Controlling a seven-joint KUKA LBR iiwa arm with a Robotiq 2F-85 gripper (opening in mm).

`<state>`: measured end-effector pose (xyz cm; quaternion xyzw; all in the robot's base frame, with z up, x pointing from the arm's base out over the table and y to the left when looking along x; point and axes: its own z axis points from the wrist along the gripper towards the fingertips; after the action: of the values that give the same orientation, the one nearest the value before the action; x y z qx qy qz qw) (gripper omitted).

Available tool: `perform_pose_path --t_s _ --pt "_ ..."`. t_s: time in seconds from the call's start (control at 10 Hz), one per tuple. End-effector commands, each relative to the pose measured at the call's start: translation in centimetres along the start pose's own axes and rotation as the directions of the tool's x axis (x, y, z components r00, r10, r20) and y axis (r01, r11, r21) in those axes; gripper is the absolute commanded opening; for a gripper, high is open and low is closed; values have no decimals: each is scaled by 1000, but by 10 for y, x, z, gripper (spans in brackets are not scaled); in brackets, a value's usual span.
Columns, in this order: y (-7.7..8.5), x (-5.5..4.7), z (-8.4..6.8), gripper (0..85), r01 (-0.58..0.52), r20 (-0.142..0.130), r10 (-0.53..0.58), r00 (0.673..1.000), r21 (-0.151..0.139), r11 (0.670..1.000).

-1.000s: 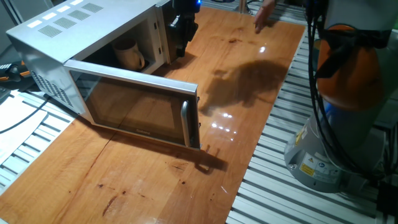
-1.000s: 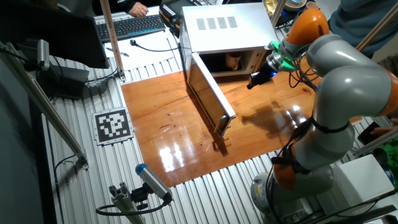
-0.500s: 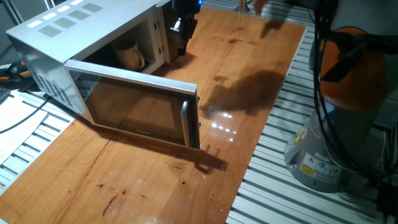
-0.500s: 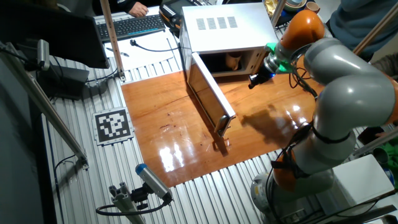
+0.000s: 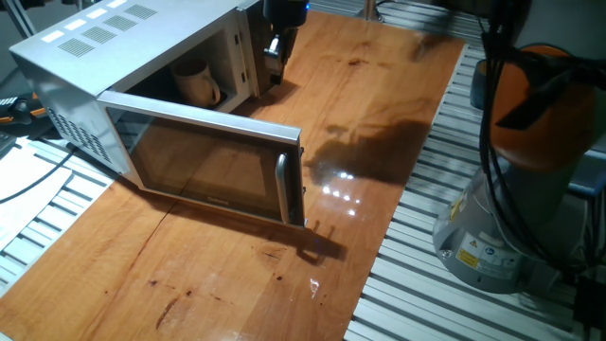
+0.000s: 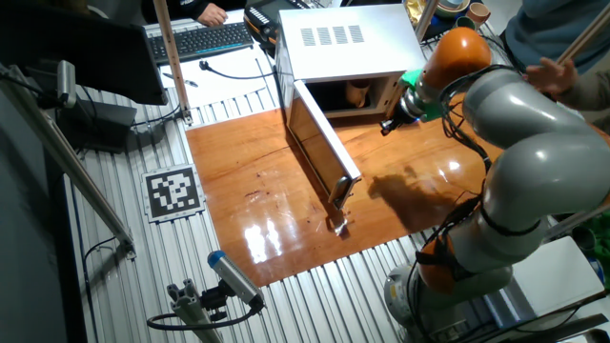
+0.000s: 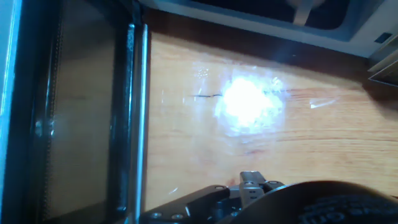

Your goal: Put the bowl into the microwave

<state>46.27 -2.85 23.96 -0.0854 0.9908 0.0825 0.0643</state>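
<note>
Wooden table (image 5: 379, 114), claw (image 5: 275, 49) beside microwave (image 5: 123, 57) opening

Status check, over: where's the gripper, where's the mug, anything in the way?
Gripper outside microwave, holding nothing, jaws shut. Mug upright inside the cavity. Door wide open; nothing in the way.

One fixed view sits close and high off the microwave (image 5: 142, 95) door's side, looking down the table (image 5: 237, 275). The other fixed view hangs higher and further back, same side. Both share the open door. Hand view stares close at the tabletop beside the door.
</note>
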Motion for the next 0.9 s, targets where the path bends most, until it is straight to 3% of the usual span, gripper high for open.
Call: perform_pose_path --t_s 0.0,0.1,0.2,0.4,0.6,0.8 --pt "1 0 0 0 4 -9 -4 1000 -10 1000" --pt "1 0 0 0 2 -9 -2 1000 -13 1000" --pt "1 0 0 0 -18 -25 17 1000 -45 999" --pt "1 0 0 0 -61 -37 59 998 -62 996" --pt "22 -4 -20 0 -114 -59 108 992 -116 987" --pt "45 -6 -39 0 -164 -80 156 985 -115 980"
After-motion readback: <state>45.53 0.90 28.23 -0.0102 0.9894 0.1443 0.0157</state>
